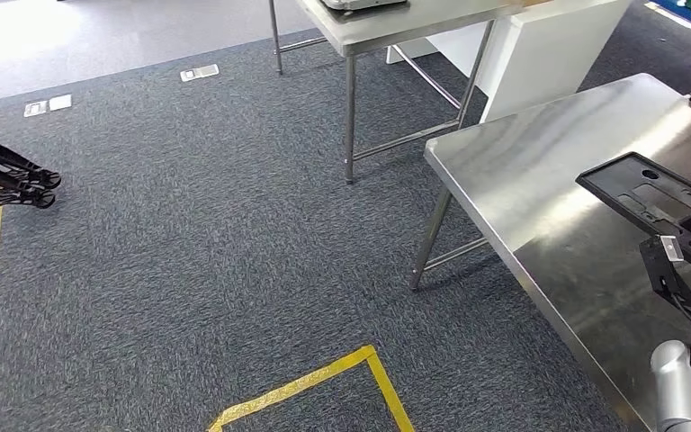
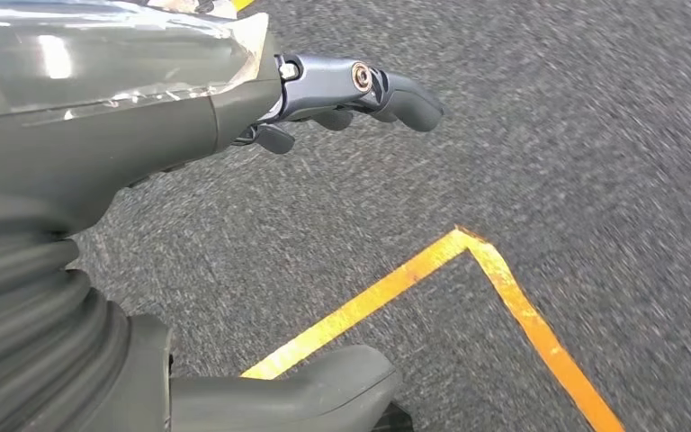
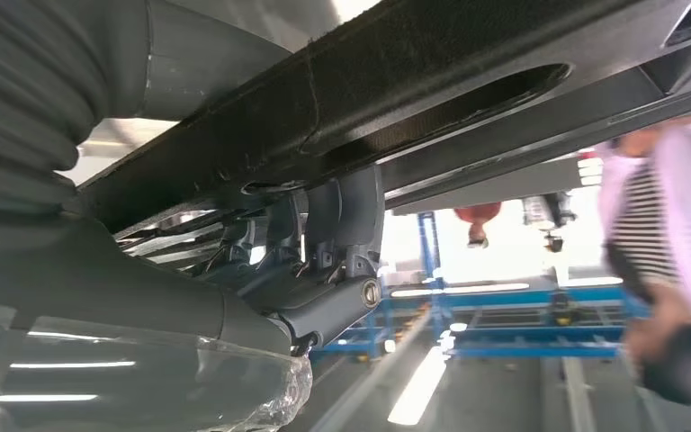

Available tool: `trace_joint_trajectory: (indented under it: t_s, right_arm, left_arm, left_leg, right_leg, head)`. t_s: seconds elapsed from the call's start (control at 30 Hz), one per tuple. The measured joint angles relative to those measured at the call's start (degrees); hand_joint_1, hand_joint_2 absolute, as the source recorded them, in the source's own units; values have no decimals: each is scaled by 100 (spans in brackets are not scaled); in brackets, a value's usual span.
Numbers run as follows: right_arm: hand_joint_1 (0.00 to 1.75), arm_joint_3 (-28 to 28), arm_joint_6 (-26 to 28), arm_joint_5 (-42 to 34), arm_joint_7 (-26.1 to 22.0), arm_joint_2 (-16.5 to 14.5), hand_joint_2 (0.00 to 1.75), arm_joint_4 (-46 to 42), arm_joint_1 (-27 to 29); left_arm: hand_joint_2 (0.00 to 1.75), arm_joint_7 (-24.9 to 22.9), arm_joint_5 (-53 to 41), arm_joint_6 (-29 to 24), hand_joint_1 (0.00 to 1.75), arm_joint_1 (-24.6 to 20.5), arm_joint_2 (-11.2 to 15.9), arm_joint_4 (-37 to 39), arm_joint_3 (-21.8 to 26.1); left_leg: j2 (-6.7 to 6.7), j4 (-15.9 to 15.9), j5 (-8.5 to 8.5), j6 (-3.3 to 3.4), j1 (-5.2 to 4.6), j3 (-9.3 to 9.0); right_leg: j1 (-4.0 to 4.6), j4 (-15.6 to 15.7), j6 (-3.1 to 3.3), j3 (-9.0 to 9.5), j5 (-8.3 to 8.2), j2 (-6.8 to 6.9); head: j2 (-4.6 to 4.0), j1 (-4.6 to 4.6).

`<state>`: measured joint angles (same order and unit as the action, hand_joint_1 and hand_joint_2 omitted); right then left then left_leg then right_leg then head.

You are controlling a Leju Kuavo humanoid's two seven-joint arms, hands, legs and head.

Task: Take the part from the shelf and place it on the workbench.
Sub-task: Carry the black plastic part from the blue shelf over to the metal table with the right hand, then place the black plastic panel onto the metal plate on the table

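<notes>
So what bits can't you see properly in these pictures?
- Black part: head view's right edge cuts off its far end.
- Right hand: right wrist view, the part covers most of its fingers.
- Person: right wrist view, blurred, partly cut off.
- Left hand: left wrist view, fingers other than the index finger and thumb mostly hidden.

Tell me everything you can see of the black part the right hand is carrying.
The black part is a flat, rectangular plastic-looking panel with moulded recesses and a round hole near one corner. The right hand grips it by its edge, fingers on its upper side, holding it roughly level above the steel workbench. Whether it touches the bench cannot be told.
</notes>
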<state>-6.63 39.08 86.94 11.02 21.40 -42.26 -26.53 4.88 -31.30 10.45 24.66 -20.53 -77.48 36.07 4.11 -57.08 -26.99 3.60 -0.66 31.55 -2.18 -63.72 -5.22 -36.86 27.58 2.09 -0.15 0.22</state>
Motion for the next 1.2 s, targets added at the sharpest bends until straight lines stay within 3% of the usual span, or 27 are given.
trace_joint_trajectory:
  t_s: [0.03,0.1,0.17,0.23,0.3,0.37,0.4,0.43,0.47,0.53,0.6,0.7,0.87,1.0,1.07,1.2]
  right_arm:
    - [175,-33,0,0,35,8,175,19,3]
    - [175,-129,1,-12,80,30,175,71,42]
    - [175,-259,7,-34,79,75,175,150,110]
    - [175,-399,13,-78,55,119,175,230,143]
    - [175,-514,10,-129,12,130,175,320,137]
    - [175,-593,-2,-120,-22,121,175,455,131]
    - [175,-617,-8,-89,-26,116,175,529,131]
    - [175,-633,-10,-53,-26,113,175,602,127]
    - [175,-642,-11,-16,-26,110,175,667,114]
    - [175,-646,-13,45,-22,98,175,780,63]
    - [175,-650,-28,90,-18,81,175,874,-7]
    - [175,-651,-74,130,-13,48,175,990,-93]
    - [175,-651,-126,153,-1,-15,175,1123,-222]
    - [0,-651,-136,170,-1,-57,0,1175,-272]
    - [0,-651,-143,184,-1,-71,0,1179,-279]
    - [0,-651,-153,198,-1,-93,0,1185,-296]
  left_arm:
    - [175,-9,-2,-4,0,-3,2,1,1]
    - [175,-19,-47,-46,0,-24,6,-1,-1]
    - [175,-28,-62,-121,0,-52,8,-2,-8]
    - [175,-46,26,-150,0,-61,7,-2,-18]
    - [175,-57,171,-121,0,-49,6,-2,-25]
    - [175,-60,356,-84,0,-40,6,-2,-27]
    - [175,-66,449,-71,0,-40,7,-2,-27]
    - [175,-80,539,-67,0,-41,7,-2,-27]
    - [175,-100,630,-72,0,-40,8,-2,-28]
    - [175,-145,812,-99,0,-38,8,-14,-30]
    - [175,-174,940,-148,0,-32,6,-44,-45]
    - [175,-217,1040,-223,0,4,-1,-99,-87]
    - [175,-266,1117,-321,0,80,-2,-162,-178]
    - [175,-299,1189,-385,0,115,-8,-206,-226]
    - [175,-323,1246,-425,0,144,-9,-231,-273]
    - [0,-381,1314,-559,0,163,-10,-259,-334]
  left_leg:
    - [58,-27,-27,-36,-11,-3]
    - [157,-65,-71,-97,-43,-13]
    - [229,-81,-104,-135,-38,-23]
    - [50,-261,-258,-186,2,40]
    - [-260,-870,-615,-223,32,306]
    - [-383,-1590,-895,-218,35,662]
    - [-399,-1738,-894,-200,34,752]
    - [-411,-1664,-787,-174,31,737]
    - [-423,-1387,-604,-137,27,615]
    - [-468,-614,-246,-62,10,239]
    - [-486,-186,-103,-59,-9,39]
    - [-482,-131,-67,-111,-48,50]
    - [-517,-136,-22,-39,-96,93]
    - [-527,-137,-13,-25,-100,107]
    - [-527,-138,-13,-24,-101,108]
    - [-527,-140,-13,-24,-101,111]
  right_leg:
    - [14,337,-11,193,-95,116]
    - [51,601,78,338,-152,205]
    - [45,591,185,330,-175,63]
    - [13,592,258,319,-198,-64]
    - [15,593,325,309,-221,-178]
    - [49,593,363,295,-234,-281]
    - [66,592,374,292,-238,-326]
    - [80,592,381,292,-242,-377]
    - [90,593,385,293,-245,-422]
    - [107,590,382,298,-252,-489]
    - [138,579,375,290,-252,-523]
    - [175,565,370,265,-249,-516]
    - [144,588,309,242,-293,-485]
    - [140,607,292,242,-305,-478]
    - [139,610,290,242,-307,-478]
    - [139,611,289,242,-307,-477]
  head:
    - [0,1]
    - [0,-9]
    - [0,-24]
    - [0,-29]
    - [0,-37]
    - [0,-41]
    - [0,-42]
    - [0,-42]
    - [0,-42]
    - [0,-42]
    - [0,-38]
    - [0,-36]
    - [0,-34]
    - [0,-34]
    - [0,-35]
    - [0,-35]
